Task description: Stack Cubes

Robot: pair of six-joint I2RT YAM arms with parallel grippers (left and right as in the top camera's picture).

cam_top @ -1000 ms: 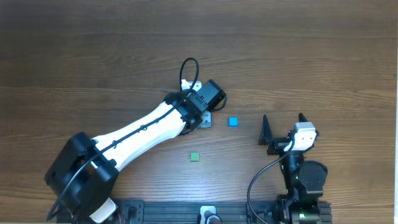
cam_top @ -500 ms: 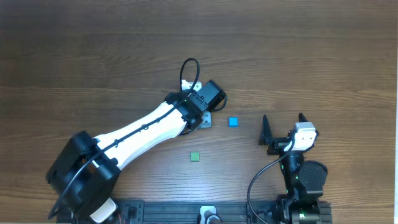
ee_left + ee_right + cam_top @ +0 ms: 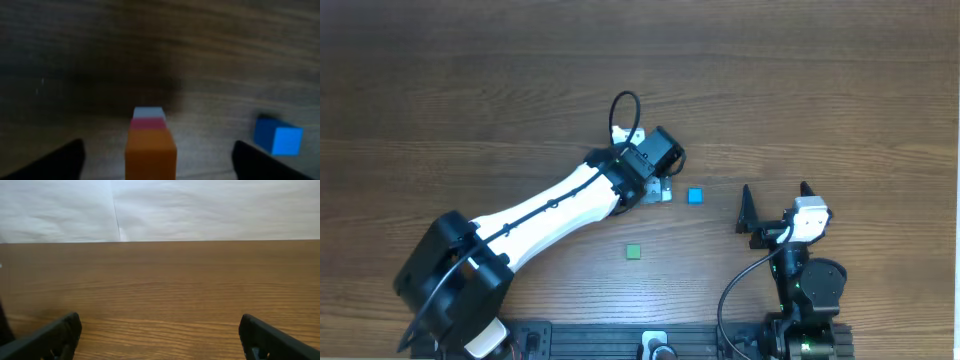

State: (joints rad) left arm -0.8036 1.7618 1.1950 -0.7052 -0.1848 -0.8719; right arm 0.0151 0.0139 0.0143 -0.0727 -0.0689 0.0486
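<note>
**Three-cube stack sits between spread left jaws**

At the desk (image 3: 840, 80) centre, the left arm (image 3: 550, 210) holds the left jaws wide apart either side of a stack, clear of it. The orange cube (image 3: 150, 152) is on top, the pink cube (image 3: 148, 123) beneath it and the pale cube (image 3: 148, 112) lowest. The blue cube (image 3: 695, 196) lies near the stack at 3 o'clock, the green cube (image 3: 633, 252) at 6 o'clock. Farther out at 3 o'clock, the right jaws gape empty.

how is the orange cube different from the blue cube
The small orange cube tops a stack; the small blue cube lies alone on the wooden table. Orange is centred between the fingers of the open left end effector; blue lies off to the side. Both look alike in size.
</note>
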